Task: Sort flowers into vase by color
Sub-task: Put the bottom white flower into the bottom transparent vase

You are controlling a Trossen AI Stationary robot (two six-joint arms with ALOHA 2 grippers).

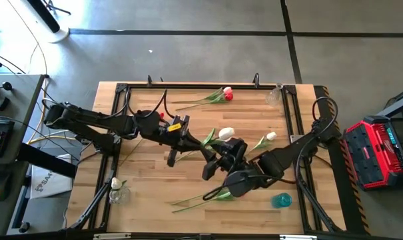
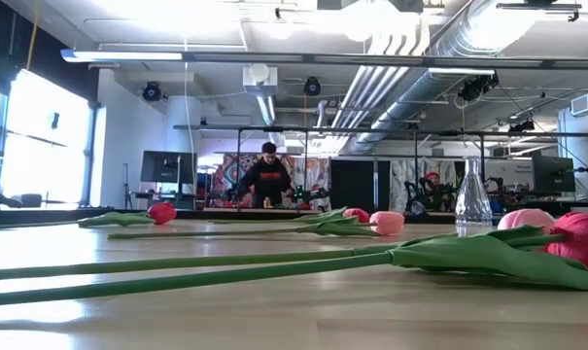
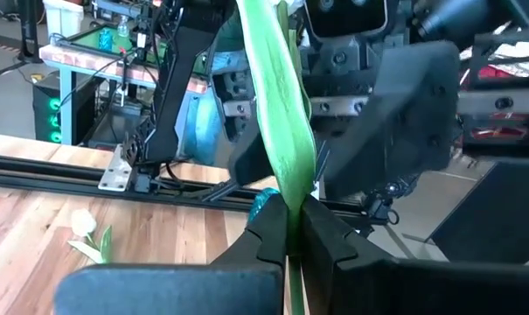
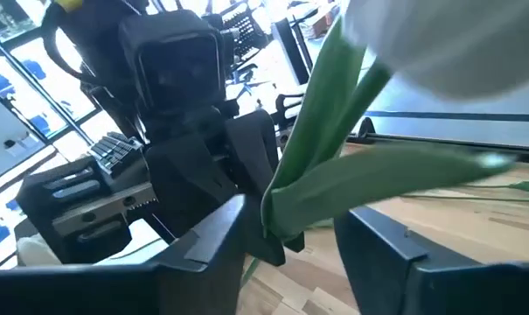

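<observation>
A cream-white tulip (image 1: 226, 133) is up in the air between both arms over the table's middle. My left gripper (image 1: 202, 142) is shut on its green stem and leaf (image 3: 286, 131). My right gripper (image 4: 286, 249) is open, one finger on each side of the stem (image 4: 321, 114) just below the white head (image 4: 439, 44); whether a finger touches it, I cannot tell. Other tulips lie flat on the wood: a red and pink pair (image 1: 224, 94), a white one (image 1: 269, 137) and one near the right arm (image 1: 204, 197). A white flower stands in the near-left vase (image 1: 116, 193). My left gripper pinches the white tulip's stem together with a leaf base (image 3: 292, 223) between its two fingers, which lie across the stem. The flower is lifted clear of the table, and its leaf and stem rise past the fingertips toward my right gripper.
A clear glass vase (image 1: 274, 95) stands at the far right corner, and a blue vase (image 1: 281, 199) stands near right. In the low view tulips lie across the front (image 2: 274, 262), with the glass vase (image 2: 472, 199) behind. A person (image 2: 269, 175) stands far beyond the table.
</observation>
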